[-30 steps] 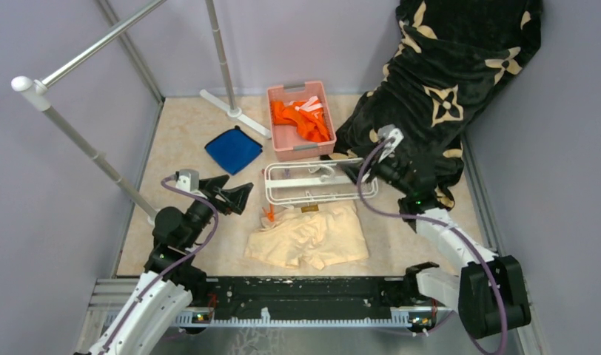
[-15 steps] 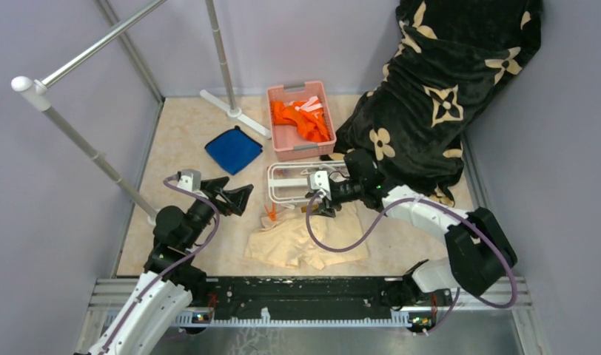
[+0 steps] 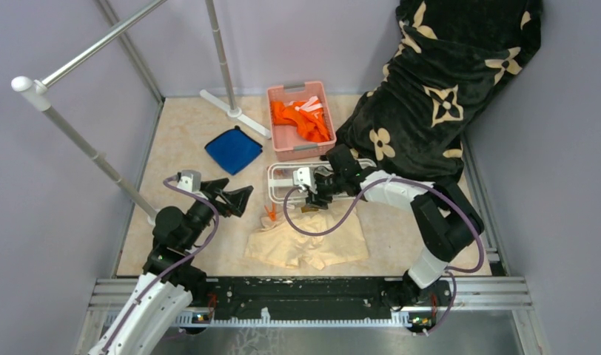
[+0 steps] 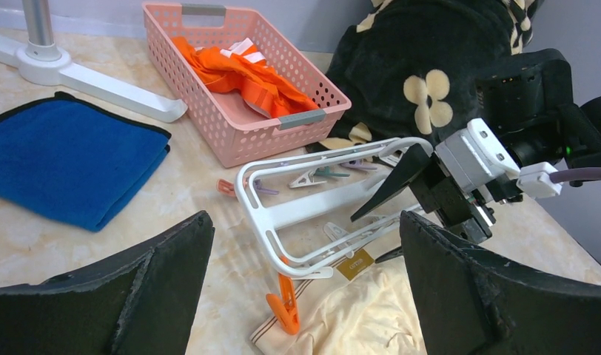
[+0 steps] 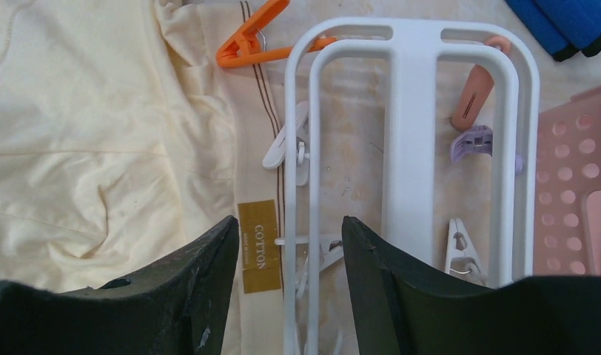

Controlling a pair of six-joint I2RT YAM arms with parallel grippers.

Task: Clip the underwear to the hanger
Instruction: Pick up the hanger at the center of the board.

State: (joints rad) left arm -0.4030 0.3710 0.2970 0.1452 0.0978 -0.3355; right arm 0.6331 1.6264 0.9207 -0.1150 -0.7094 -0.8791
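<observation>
Over the last second the right arm has swung in from the table's (image 3: 180,144) right side, and the right hand (image 5: 289,222) now hovers with its jaws spread, grasping nothing, over the near bar of the hanger (image 5: 411,133) and the waistband label (image 5: 258,235). The left hand (image 3: 237,194) has not shifted; it is likewise released, well left of the frame. The underwear (image 3: 309,237) lies flat on the table, its waistband just beside the hanger. No clip appears to grip the fabric, so the clipping itself seems not yet begun.
</observation>
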